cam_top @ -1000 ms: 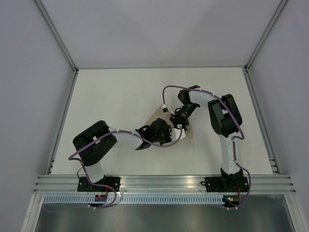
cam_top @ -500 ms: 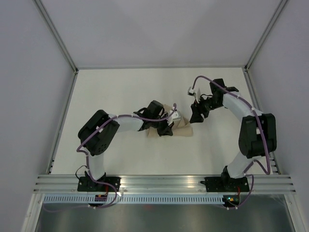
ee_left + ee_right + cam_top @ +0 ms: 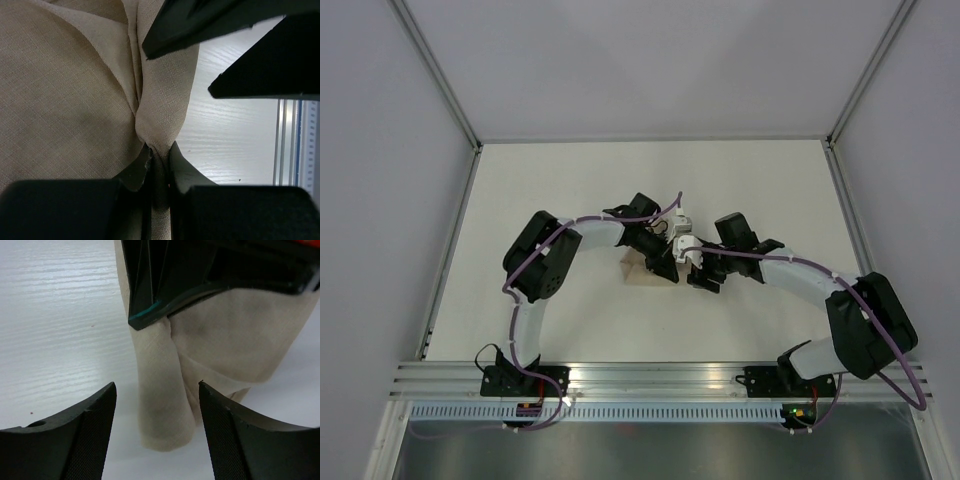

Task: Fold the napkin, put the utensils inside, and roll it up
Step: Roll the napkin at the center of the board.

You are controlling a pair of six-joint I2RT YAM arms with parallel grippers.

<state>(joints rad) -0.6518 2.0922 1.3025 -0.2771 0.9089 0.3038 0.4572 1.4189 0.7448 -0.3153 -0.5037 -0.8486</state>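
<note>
The beige napkin [image 3: 638, 274] lies bunched and partly rolled at the table's middle, mostly under both arms. My left gripper [image 3: 160, 146] is shut on a pinched fold of the napkin [image 3: 65, 100]; in the top view the left gripper [image 3: 663, 262] sits over the cloth. My right gripper [image 3: 156, 385] is open, and the rolled end of the napkin [image 3: 162, 410] lies between its fingers [image 3: 75, 440] without touching them. From above, the right gripper [image 3: 696, 272] is at the napkin's right end, close to the left one. The utensils are hidden.
White table [image 3: 570, 190] with a raised metal rail [image 3: 660, 378] along the near edge and grey walls on the left, back and right. The right gripper's black fingers [image 3: 270, 65] fill the top right of the left wrist view.
My right gripper had drawn off to the right; it has come back to the napkin's right end with its jaws wider. The left arm has shifted, its gripper still pinching the cloth.
</note>
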